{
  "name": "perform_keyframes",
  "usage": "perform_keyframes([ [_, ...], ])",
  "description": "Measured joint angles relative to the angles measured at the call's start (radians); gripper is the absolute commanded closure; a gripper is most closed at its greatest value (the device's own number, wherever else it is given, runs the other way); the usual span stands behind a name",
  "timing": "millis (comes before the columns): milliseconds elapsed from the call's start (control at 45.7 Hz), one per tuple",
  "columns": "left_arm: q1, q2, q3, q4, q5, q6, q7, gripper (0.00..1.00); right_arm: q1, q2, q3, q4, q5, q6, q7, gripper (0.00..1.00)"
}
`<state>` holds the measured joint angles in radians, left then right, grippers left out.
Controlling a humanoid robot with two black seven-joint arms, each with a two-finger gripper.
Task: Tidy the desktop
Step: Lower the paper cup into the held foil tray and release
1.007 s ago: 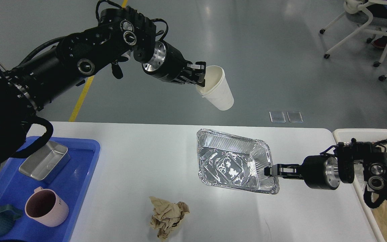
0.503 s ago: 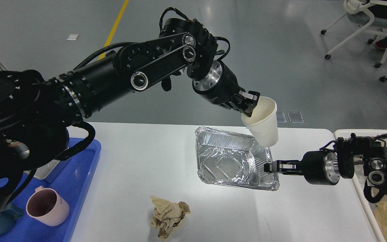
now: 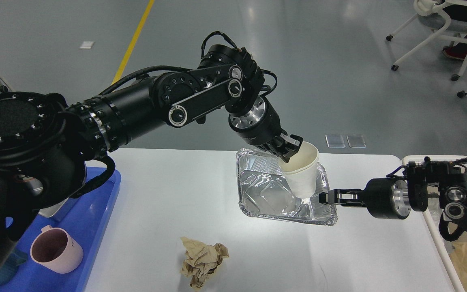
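Note:
The white desktop (image 3: pixel 168 202) fills the lower view. My left gripper (image 3: pixel 288 148) is shut on the rim of a white paper cup (image 3: pixel 303 174) and holds it upright inside a silver foil tray (image 3: pixel 266 194), over its right part. My right gripper (image 3: pixel 324 197) is shut on the foil tray's right rim and holds it tilted well above the desktop. A crumpled brown paper ball (image 3: pixel 203 259) lies on the desktop near the front edge.
A blue plastic tray (image 3: pixel 95 227) at the left holds a pink mug (image 3: pixel 57 255); my left arm hides much of it. A cream-white bin (image 3: pixel 440 227) stands at the right edge behind my right arm. Chairs (image 3: pixel 440 24) stand on the floor beyond.
My left arm has swung right and down, carrying the paper cup from above the floor into the foil tray. The right gripper has kept its hold on the tray, which shifted slightly.

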<state>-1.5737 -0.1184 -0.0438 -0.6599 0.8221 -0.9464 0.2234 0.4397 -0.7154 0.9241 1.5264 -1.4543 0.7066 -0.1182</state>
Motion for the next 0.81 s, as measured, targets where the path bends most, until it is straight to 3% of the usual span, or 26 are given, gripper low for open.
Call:
perform_keyframes([
  [44, 0.002, 0.0, 0.005, 0.0, 0.003, 0.0, 0.0, 0.96, 0.0, 0.0, 0.0, 0.0, 0.0, -0.001, 0.0, 1.0],
  [88, 0.003, 0.0, 0.012, 0.0, 0.005, 0.002, 0.0, 0.87, 0.0, 0.001, 0.001, 0.0, 0.0, -0.001, 0.0, 1.0],
  [153, 0.005, 0.0, 0.018, 0.001, 0.006, 0.01, 0.0, 0.57, 0.001, 0.001, 0.001, 0.0, 0.0, -0.001, 0.0, 1.0],
  [263, 0.014, 0.0, 0.021, 0.015, 0.006, 0.058, 0.0, 0.19, 0.001, 0.001, 0.001, 0.0, 0.0, -0.001, 0.0, 1.0],
  [306, 0.016, 0.0, 0.02, 0.022, 0.002, 0.081, 0.001, 0.1, 0.002, 0.001, 0.001, 0.0, 0.001, -0.001, 0.0, 1.0],
  [372, 0.018, 0.0, 0.01, 0.028, -0.004, 0.11, 0.002, 0.03, 0.005, 0.001, 0.001, 0.0, 0.003, -0.001, 0.001, 1.0],
  [810, -0.039, 0.04, -0.028, 0.062, -0.139, 0.116, 0.019, 0.03, 0.007, -0.015, 0.004, 0.006, 0.007, 0.001, 0.003, 1.0],
])
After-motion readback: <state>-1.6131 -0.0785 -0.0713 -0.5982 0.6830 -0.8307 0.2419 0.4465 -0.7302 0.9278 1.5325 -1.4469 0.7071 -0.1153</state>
